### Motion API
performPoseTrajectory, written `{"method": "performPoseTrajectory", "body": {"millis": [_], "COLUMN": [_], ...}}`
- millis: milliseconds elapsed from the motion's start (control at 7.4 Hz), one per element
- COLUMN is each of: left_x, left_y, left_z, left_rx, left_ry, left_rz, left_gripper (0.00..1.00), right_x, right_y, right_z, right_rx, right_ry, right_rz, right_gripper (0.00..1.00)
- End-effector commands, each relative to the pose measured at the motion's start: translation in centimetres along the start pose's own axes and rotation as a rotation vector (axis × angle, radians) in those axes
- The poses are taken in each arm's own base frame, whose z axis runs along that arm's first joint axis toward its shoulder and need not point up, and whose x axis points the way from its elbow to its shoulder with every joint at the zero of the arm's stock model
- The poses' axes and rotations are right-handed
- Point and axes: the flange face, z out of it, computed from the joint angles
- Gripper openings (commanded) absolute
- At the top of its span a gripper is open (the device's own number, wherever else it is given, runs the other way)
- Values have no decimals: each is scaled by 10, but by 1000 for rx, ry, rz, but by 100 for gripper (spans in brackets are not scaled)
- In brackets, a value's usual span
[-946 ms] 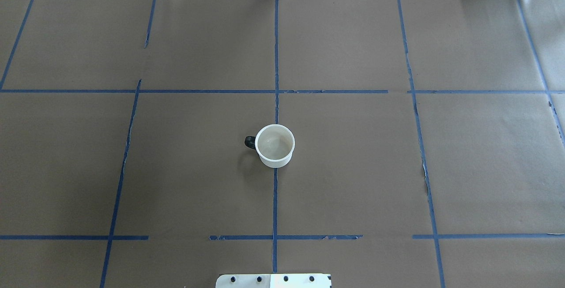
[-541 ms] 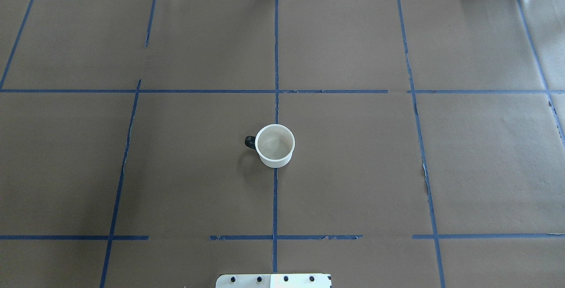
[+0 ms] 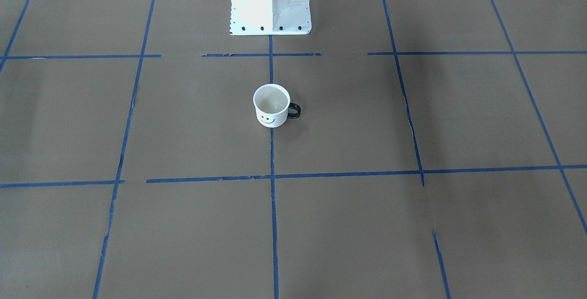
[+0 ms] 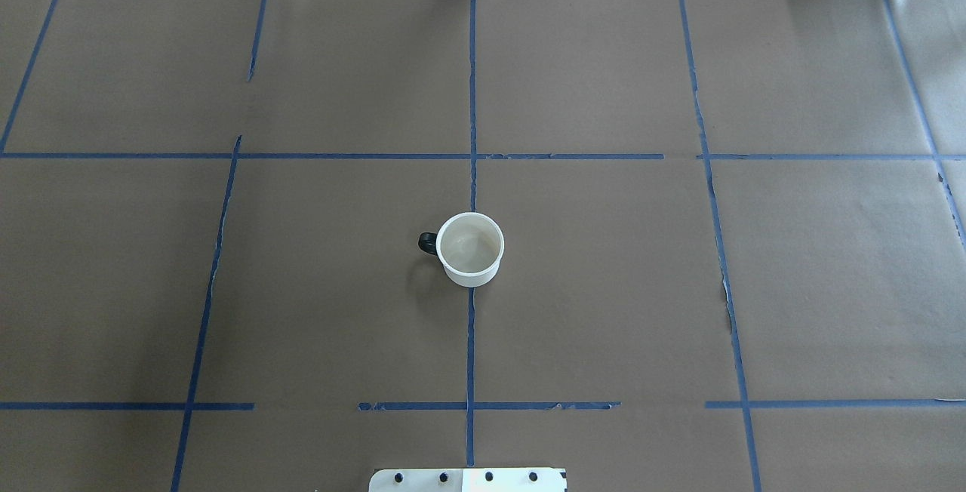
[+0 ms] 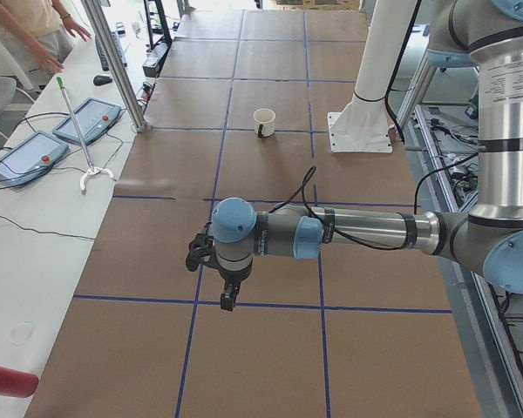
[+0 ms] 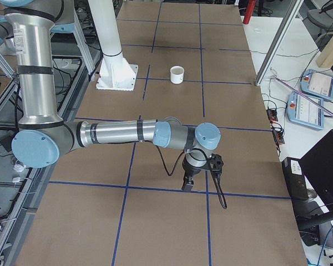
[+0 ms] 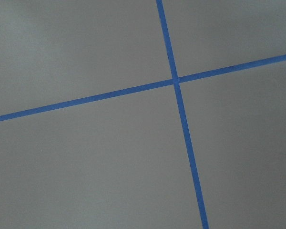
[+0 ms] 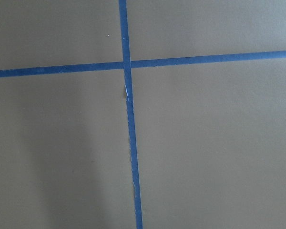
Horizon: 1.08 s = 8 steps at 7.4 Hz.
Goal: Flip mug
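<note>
Only the left arm moved since prev: mug upright mid-frame on counter; left jaws, right jaws, I can't judge their state.

The small white mug has a smooth, glossy, enamel-like coat that catches light inside its bowl. Its thin black loop handle looks equally slick. The brown paper sheet over the table is matt and faintly creased. The blue tape lines on it are matt, with ragged edges in places. The white base plate looks like glossy painted metal. The left arm's silver tube and the right arm's silver tube have a satin metal look, and the light-blue joint caps seem to be smooth plastic.
</note>
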Motion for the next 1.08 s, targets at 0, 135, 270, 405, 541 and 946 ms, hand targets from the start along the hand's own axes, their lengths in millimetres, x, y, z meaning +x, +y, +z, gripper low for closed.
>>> {"method": "performPoseTrajectory", "body": {"millis": [0, 135, 270, 405, 541, 946], "left_x": [-4, -4, -4, -5, -4, -1], "left_y": [4, 4, 4, 4, 4, 2], "left_z": [4, 3, 3, 3, 3, 0], "left_rx": [-7, -6, -4, -6, -4, 2], "left_ry": [0, -1, -1, -1, -1, -3], "left_rz": [-8, -7, -10, -10, -8, 2], "left_gripper": [100, 100, 100, 100, 100, 100], "right_x": [0, 0, 0, 0, 0, 0], "right_y": [0, 0, 0, 0, 0, 0], "right_z": [0, 0, 0, 0, 0, 0], "right_rx": [0, 0, 0, 0, 0, 0], "right_ry": [0, 0, 0, 0, 0, 0], "right_rz": [0, 0, 0, 0, 0, 0], "right_gripper": [100, 100, 100, 100, 100, 100]}}
